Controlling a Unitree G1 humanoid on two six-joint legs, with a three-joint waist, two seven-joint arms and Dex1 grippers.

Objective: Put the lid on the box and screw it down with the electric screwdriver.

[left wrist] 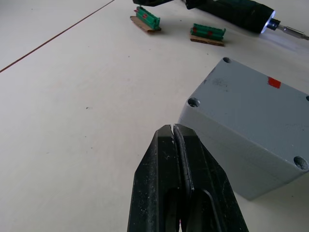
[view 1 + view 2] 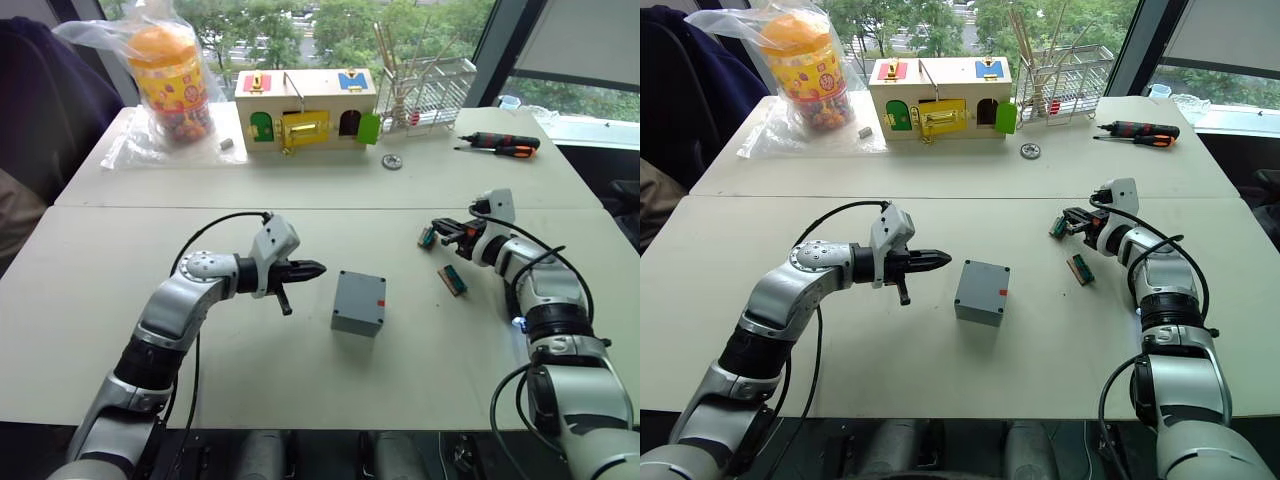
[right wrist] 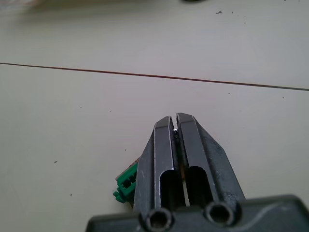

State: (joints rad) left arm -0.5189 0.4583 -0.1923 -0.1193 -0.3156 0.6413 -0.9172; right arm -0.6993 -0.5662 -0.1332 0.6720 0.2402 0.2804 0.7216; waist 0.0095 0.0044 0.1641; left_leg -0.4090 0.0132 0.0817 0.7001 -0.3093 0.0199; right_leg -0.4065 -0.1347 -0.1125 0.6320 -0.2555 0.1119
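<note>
The grey box (image 2: 358,303) stands in the middle of the near table. The lid (image 1: 260,104) lies flat on top of it, with corner screw holes and a small red mark. My left gripper (image 2: 312,268) is shut and empty, pointing at the box from a short way to its left. My right gripper (image 2: 438,228) is shut, low over the table to the right of the box, beside a green piece (image 3: 126,186). The electric screwdriver (image 1: 239,13) lies on the table past the box, dark-bodied, with a lit tip and a metal bit. My right forearm mostly hides it from the head camera.
Two small green connector pieces (image 2: 427,237) (image 2: 452,280) lie near my right gripper. On the far table are a wooden box with coloured doors (image 2: 305,108), a jar in a plastic bag (image 2: 170,75), a wire rack (image 2: 425,90), a washer (image 2: 392,162) and a black-and-orange hand screwdriver (image 2: 505,145).
</note>
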